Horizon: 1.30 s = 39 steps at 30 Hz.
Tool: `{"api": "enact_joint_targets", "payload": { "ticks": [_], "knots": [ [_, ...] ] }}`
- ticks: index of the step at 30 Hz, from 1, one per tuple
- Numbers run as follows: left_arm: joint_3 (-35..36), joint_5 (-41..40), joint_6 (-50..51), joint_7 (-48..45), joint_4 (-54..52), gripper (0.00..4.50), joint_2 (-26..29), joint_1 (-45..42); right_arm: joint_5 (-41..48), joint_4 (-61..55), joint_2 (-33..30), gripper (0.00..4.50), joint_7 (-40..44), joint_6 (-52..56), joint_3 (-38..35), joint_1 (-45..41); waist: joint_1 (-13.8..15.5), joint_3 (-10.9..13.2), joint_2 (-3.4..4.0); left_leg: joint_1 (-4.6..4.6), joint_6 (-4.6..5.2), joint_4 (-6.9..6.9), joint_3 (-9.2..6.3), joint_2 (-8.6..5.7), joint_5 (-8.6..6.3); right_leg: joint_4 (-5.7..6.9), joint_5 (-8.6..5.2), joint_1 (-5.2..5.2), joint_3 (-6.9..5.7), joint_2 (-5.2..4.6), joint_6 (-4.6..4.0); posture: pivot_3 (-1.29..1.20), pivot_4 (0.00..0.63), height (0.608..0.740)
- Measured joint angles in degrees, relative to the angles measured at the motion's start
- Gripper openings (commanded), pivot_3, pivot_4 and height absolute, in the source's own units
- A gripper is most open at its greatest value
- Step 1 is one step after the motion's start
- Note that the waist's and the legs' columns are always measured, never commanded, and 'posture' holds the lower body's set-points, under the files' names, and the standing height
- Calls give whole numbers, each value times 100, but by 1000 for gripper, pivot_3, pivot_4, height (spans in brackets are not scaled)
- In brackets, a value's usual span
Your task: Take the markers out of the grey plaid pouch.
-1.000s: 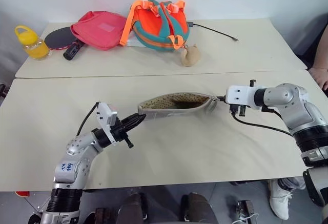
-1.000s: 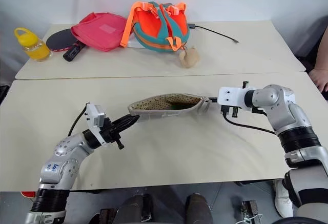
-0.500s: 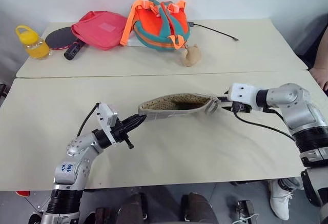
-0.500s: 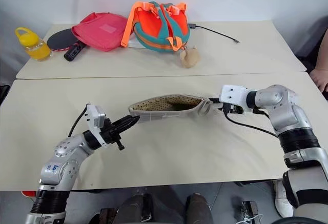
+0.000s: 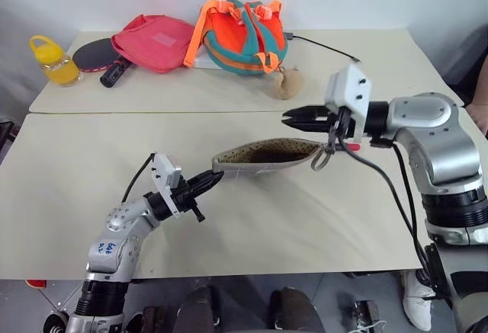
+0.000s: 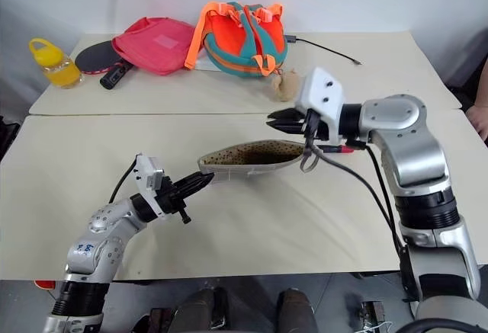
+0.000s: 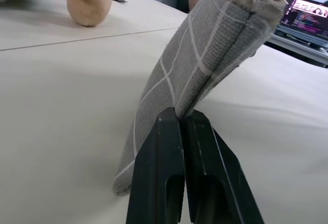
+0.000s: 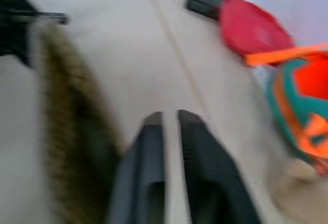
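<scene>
I have the grey plaid pouch [image 5: 263, 155] lying on the near table [image 5: 69, 173] with its mouth propped open toward the camera, tan speckled lining showing. My left gripper [image 5: 212, 181] is pinched fully shut on the pouch's left end, and in the left wrist view the fabric rises straight out from between the 2 black fingers [image 7: 164, 167], so that anchor looks sound. My right gripper [image 5: 288, 117] hangs in the air above the right half of the opening, pointing across toward the left, its 2 fingers [image 8: 154, 147] together with only a thin slit between them and nothing in them that I can see. The small grey loop [image 5: 321, 158] at the pouch's right end hangs free below that wrist. One marker, dark with a red end, is outside the pouch, just past its right end; I judge any others are down inside, where the interior reads as a dark hollow and I cannot pick out any. The step in hand, as I read it, is reaching in. To do it well I would keep the left pinch firm and low so the mouth stays open, spread the right fingers before they enter, tip the wrist down, and come in along the length of the pouch rather than across it. I would close only on something firm and slim, not on lining.
</scene>
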Motion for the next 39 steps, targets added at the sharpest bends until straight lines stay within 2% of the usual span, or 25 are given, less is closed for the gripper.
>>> {"api": "enact_joint_targets", "payload": {
  "ticks": [5, 9, 12, 18, 23, 27, 30, 34, 37, 39],
  "knots": [
    [-8, -3, 63, 61, -24, 0, -66, -20, 158, -636, 150, 27, -92, 357, 285, 187, -14, 0, 0, 1, -1, 1, -2, 1, 0, 3, 0, 0, 0, 2, 0, 0, 150, 740],
    [-35, -142, 411, 108, -238, 0, -122, -22, -757, -382, -209, 27, -116, -400, 916, 305, -11, 0, -1, 1, -1, 2, 0, 0, 0, 0, 0, 1, -1, 1, 0, 0, 150, 740],
    [-108, -403, 855, 105, -475, 0, -119, -32, -1055, -34, -233, 27, -93, -747, 1027, 303, -8, 0, -1, 2, -2, 1, 0, -1, 1, 2, 0, 0, 0, 2, 0, 0, 150, 740],
    [-231, -1137, 1963, 115, -890, 0, -97, -183, -1034, 315, -960, 27, 1011, -958, 1051, -118, -9, 0, -1, 3, -1, 2, -2, 0, 1, -2, 0, 3, 0, 2, 0, 0, 150, 740],
    [-264, -1334, 2466, 185, -890, 0, -160, -191, -1059, 271, -1153, 27, 1700, -660, 1343, -165, -29, 0, -1, 6, -3, 2, -2, 2, 2, 1, 0, 3, 1, 5, -1, 0, 150, 740],
    [-252, -1454, 2715, 330, -852, 0, -326, -136, -1115, 254, -932, 27, 1812, -187, 1572, -541, -28, 0, -1, 6, -3, 8, -2, 3, 2, 4, 0, 3, 3, 4, -1, 0, 150, 740],
    [-340, -1165, 2439, 332, -642, 0, -298, -133, -1444, 340, -901, 27, 1775, -287, 1816, -546, -5, -2, -4, 4, -1, 9, -4, 0, 1, -2, 0, 7, 0, 2, 0, 0, 150, 740],
    [-294, -1106, 2275, 331, -539, 0, -363, -139, -1744, 730, -537, 27, 1502, -601, 1992, -509, -14, -1, -7, 5, -2, 12, -4, 2, 1, 3, 0, 6, 0, 3, 0, 0, 150, 740],
    [-350, -1046, 2112, 266, -456, 0, -344, -120, -1854, 794, -503, 582, 1421, -688, 1998, -505, -21, -2, -6, 6, -3, 11, -4, 2, 2, 3, 0, 7, 0, 3, -1, 0, 150, 740],
    [-378, -1009, 2018, 232, -426, 0, -345, -101, -1884, 805, -444, 1235, 1374, -764, 1998, -505, -24, -2, -6, 7, -3, 12, -4, 2, 2, 3, 0, 8, 0, 3, -1, 0, 150, 740]
  ]
}}
